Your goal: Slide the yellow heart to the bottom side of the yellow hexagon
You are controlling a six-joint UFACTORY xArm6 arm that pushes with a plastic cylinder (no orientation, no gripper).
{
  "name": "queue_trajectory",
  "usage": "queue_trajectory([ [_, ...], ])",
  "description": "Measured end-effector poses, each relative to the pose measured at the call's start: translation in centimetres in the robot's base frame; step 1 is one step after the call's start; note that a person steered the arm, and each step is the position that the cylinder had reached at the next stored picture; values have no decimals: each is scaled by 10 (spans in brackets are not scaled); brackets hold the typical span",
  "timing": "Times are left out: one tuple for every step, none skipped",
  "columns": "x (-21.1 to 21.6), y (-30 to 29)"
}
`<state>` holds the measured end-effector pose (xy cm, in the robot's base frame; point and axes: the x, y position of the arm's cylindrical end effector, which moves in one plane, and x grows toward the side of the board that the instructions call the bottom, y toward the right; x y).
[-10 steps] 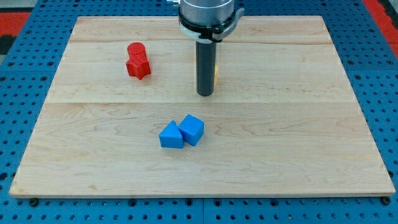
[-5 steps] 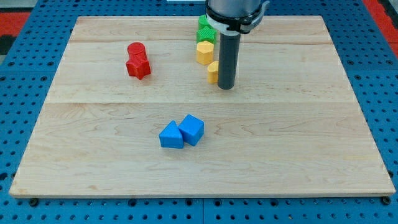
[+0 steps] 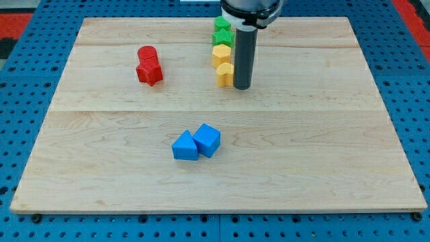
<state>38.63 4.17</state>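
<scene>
The yellow heart [image 3: 224, 74] lies near the top middle of the board, directly below the yellow hexagon [image 3: 221, 55] and touching or nearly touching it. My tip [image 3: 242, 87] rests on the board right against the heart's right side; the rod hides part of the heart's right edge.
Two green blocks [image 3: 222, 31] stack up above the yellow hexagon in one column. Two red blocks [image 3: 148, 65] sit together at the upper left. A blue triangle [image 3: 184, 146] and a blue cube [image 3: 208, 140] touch each other near the board's middle. The wooden board [image 3: 336, 134] lies on a blue pegboard.
My tip swung from in front of the yellow blocks to their right, then pushed the yellow heart a little left and up, to under the hexagon.
</scene>
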Motion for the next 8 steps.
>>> queue_trajectory([
  [0, 0],
  [0, -1],
  [0, -5],
  [0, -15],
  [0, -18],
  [1, -28],
  [1, -41],
  [-2, -41],
])
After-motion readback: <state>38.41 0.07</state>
